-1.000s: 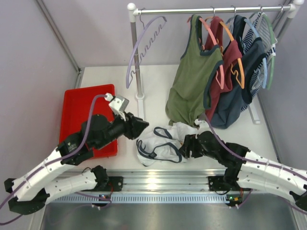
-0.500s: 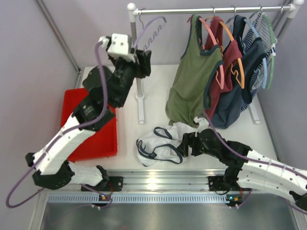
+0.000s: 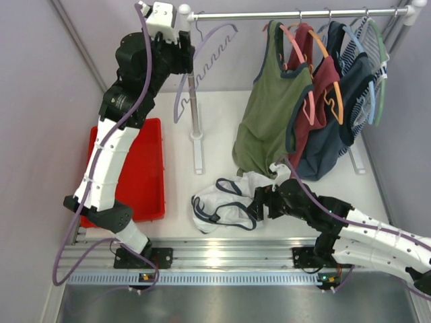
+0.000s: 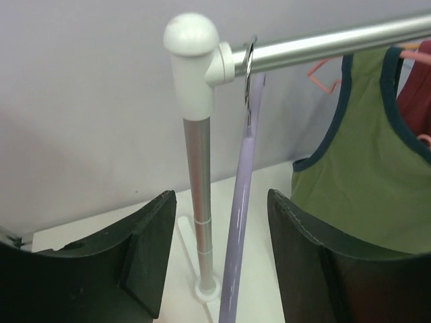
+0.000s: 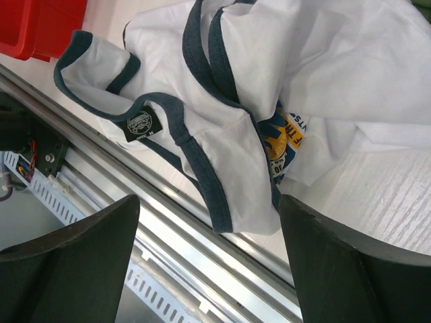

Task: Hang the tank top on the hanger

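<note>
At the upper left of the top view, the left gripper (image 4: 221, 196) sits up by the silver metal clothes rail (image 4: 323, 44). Its fingers are spread wide on either side of the thin lavender plastic hanger (image 4: 240, 182) hooked there, not touching it. Lower centre, the white tank top with navy trim (image 3: 225, 202) lies crumpled on the white table (image 3: 219, 128). Just right of it, the right gripper (image 5: 209, 202) hovers with fingers wide, holding nothing.

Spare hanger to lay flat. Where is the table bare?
Bare: the strip between the red tray and the rack post, and the patch between post and green top. Crowded: the near edge, where the tank top lies by the right claw.
</note>
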Controlling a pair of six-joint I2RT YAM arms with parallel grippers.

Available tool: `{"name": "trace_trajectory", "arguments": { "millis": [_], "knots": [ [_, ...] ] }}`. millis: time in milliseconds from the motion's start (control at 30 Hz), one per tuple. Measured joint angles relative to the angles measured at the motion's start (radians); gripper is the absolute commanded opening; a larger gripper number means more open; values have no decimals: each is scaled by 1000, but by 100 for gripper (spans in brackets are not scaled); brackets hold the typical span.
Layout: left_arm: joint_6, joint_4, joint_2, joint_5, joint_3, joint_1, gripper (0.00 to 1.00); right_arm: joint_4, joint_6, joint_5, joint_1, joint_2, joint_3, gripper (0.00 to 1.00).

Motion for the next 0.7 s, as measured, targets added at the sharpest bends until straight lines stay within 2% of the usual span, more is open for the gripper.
{"name": "trace_trajectory", "arguments": {
  "millis": [167, 367, 633, 700],
  "knots": [
    [-9, -52, 13, 135, -10, 69, 60, -1, 0, -4, 0, -8, 0, 84],
    [-7, -70, 35, 233, -38, 67, 58, -1, 1, -6, 0, -13, -1, 84],
    [18, -80, 61, 242, -101, 67, 55, -1, 2, -6, 0, -21, -2, 84],
    [23, -82, 61, 242, -105, 67, 51, -1, 2, -6, 0, -24, -2, 84]
  ]
}}
